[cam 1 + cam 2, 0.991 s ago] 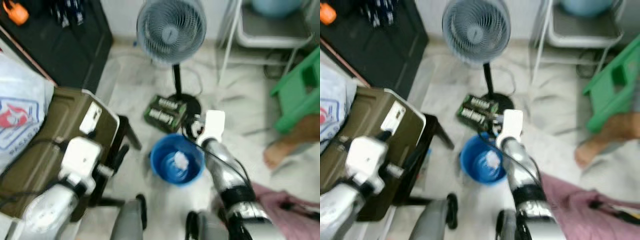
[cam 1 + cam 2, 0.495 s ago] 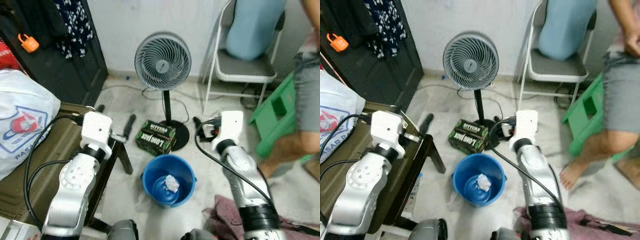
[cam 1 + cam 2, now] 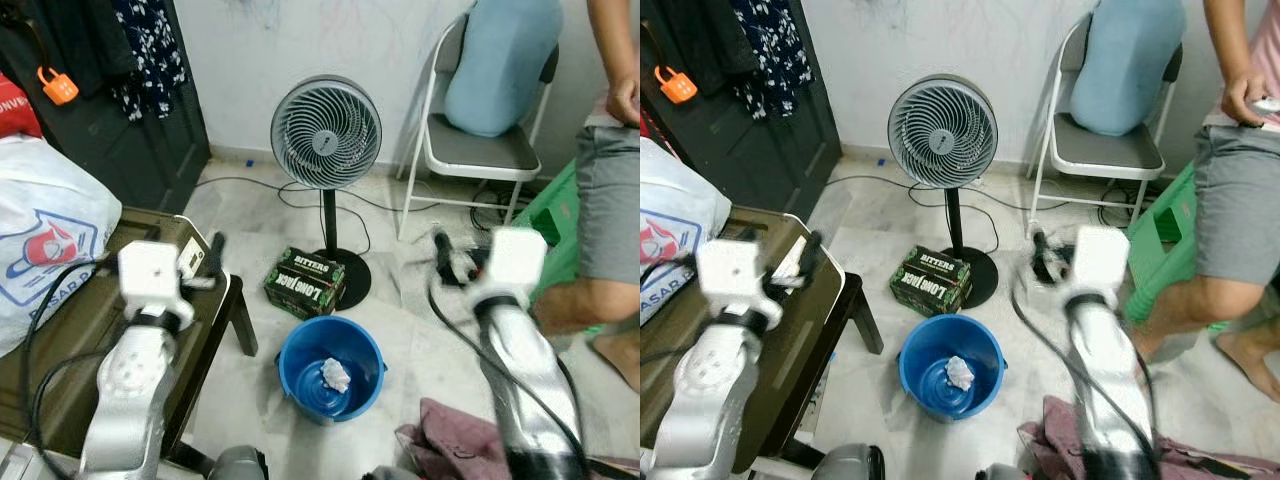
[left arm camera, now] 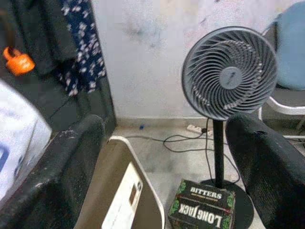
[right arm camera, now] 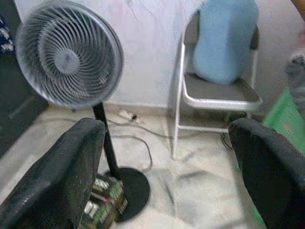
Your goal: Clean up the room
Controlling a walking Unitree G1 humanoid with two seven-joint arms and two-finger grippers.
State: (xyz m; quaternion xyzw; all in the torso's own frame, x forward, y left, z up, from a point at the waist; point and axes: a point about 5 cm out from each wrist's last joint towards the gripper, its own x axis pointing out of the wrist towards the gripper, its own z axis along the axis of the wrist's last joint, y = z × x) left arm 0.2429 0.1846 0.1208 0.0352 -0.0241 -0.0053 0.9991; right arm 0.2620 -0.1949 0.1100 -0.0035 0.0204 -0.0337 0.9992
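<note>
Both my tools raised and empty: left tool (image 4: 157,157) fingers spread wide, right tool (image 5: 164,167) likewise. Blue bucket (image 3: 331,370) on floor between them, crumpled paper (image 3: 335,375) inside. Green box (image 3: 305,283) lies just beyond bucket, against the fan (image 3: 326,133) base, long axis crosswise; left tool judged slightly nearer.

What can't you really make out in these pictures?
- Right gripper: smeared by motion in the eye views.
- Person: cut off by the picture's top and right edges.
- White lump in the blue bucket: too small to identify.
- Pink cloth: cut off by the bottom edge.
</note>
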